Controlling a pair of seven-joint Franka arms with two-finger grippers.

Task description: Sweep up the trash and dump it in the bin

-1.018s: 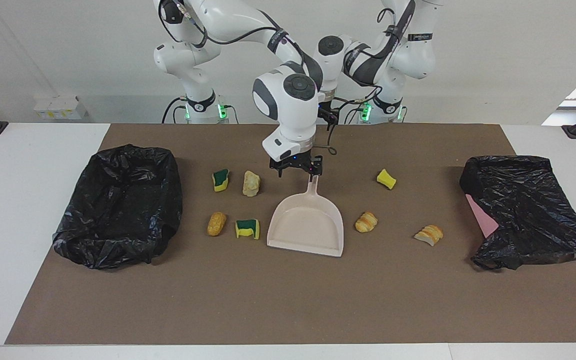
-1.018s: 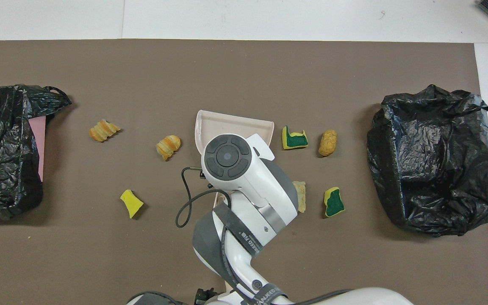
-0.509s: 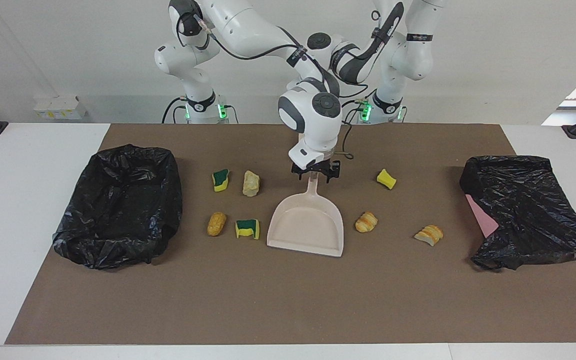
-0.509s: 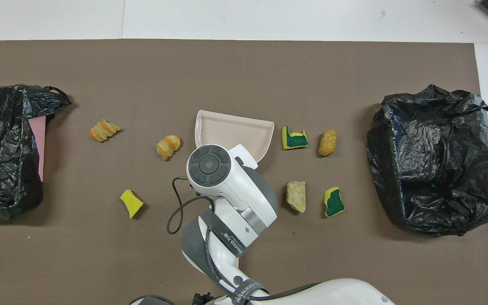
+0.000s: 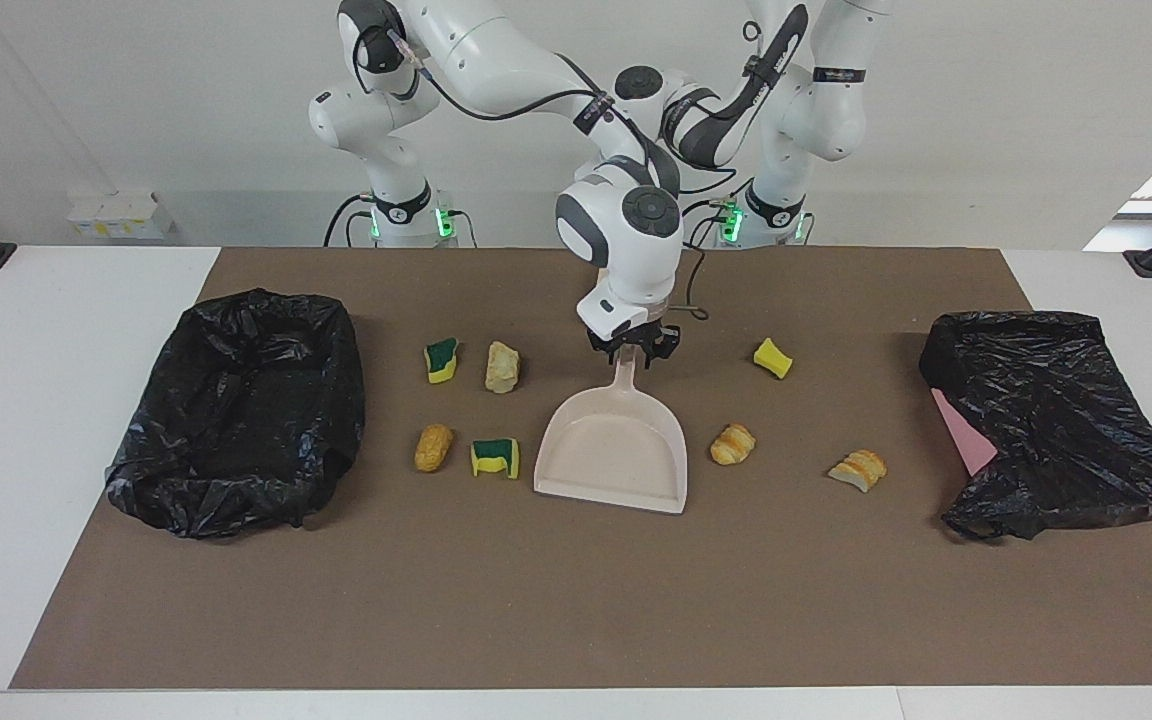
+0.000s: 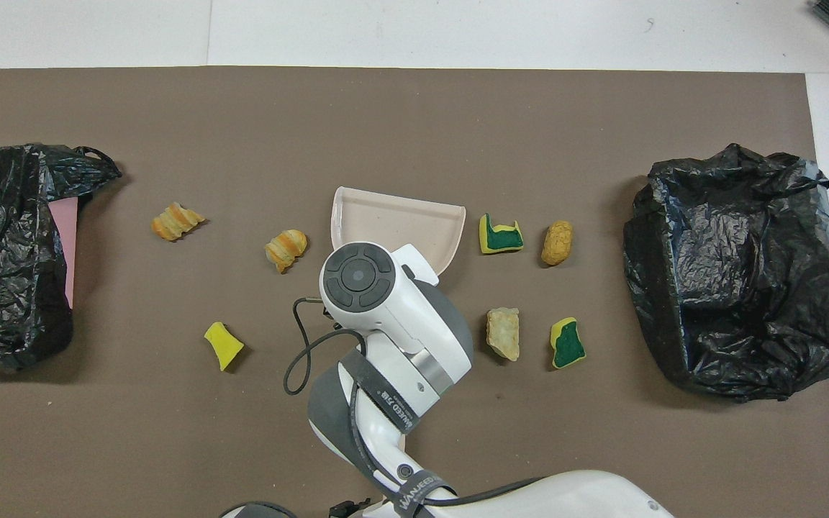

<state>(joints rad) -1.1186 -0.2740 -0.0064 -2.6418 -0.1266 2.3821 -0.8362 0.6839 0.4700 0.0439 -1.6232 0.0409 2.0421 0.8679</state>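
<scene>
Trash lies in several bits around a beige dustpan [image 5: 611,450] [image 6: 393,216] in the middle of the brown mat. Toward the right arm's end are two green-yellow sponges [image 5: 441,360] [image 5: 495,457], a pale chunk [image 5: 502,366] and a brown lump [image 5: 433,447]. Toward the left arm's end are two pastry pieces [image 5: 732,443] [image 5: 858,469] and a yellow sponge [image 5: 772,357]. My right gripper [image 5: 628,352] is down at the tip of the dustpan's handle, fingers closing on it. From overhead its wrist [image 6: 357,277] hides the fingers. The left arm reaches down at the back, its gripper low and closing.
A bin lined with a black bag [image 5: 236,410] [image 6: 738,273] stands open at the right arm's end of the mat. A crumpled black bag over something pink [image 5: 1056,420] [image 6: 4,252] lies at the left arm's end. A loose cable [image 6: 299,360] hangs from the right wrist.
The right arm has shifted toward the left arm's end, onto the dustpan's handle, and its fingers have begun to close on it. The left arm has come down lower. The trash has not moved.
</scene>
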